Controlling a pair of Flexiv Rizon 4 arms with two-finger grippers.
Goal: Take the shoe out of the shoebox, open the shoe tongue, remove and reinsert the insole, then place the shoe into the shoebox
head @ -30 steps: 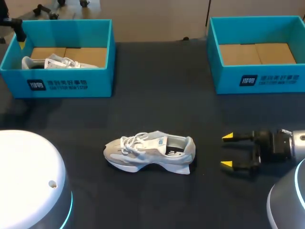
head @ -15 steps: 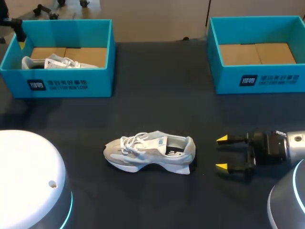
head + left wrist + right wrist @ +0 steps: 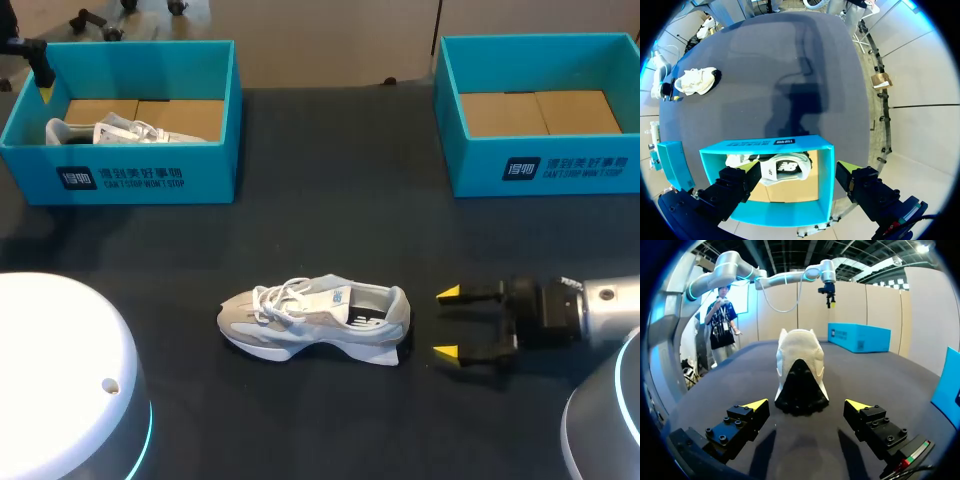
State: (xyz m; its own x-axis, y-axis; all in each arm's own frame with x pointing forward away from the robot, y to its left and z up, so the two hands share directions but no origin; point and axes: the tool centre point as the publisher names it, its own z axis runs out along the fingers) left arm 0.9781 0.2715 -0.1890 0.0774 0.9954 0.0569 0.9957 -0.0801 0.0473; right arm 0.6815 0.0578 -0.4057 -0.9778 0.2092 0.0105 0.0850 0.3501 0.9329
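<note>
A white and grey shoe (image 3: 315, 318) lies on its sole mid-table, toe to the left and heel to the right. My right gripper (image 3: 447, 323) hovers open just right of the heel, apart from it. In the right wrist view the heel (image 3: 800, 372) is straight ahead of the open right gripper (image 3: 807, 407). A second white shoe (image 3: 105, 131) lies inside the left teal shoebox (image 3: 130, 175). My left gripper (image 3: 800, 172) hangs open high above that shoebox (image 3: 765, 144), with nothing between its fingers. In the head view only part of it shows at the box's far left corner.
An empty teal shoebox (image 3: 560, 165) with a cardboard floor stands at the back right. The arms' white bases (image 3: 60, 380) fill the near left and near right corners. Dark table stretches between the boxes and around the shoe.
My right gripper has slid left toward the shoe's heel, still open. The shoe, the boxes and the left arm have not moved.
</note>
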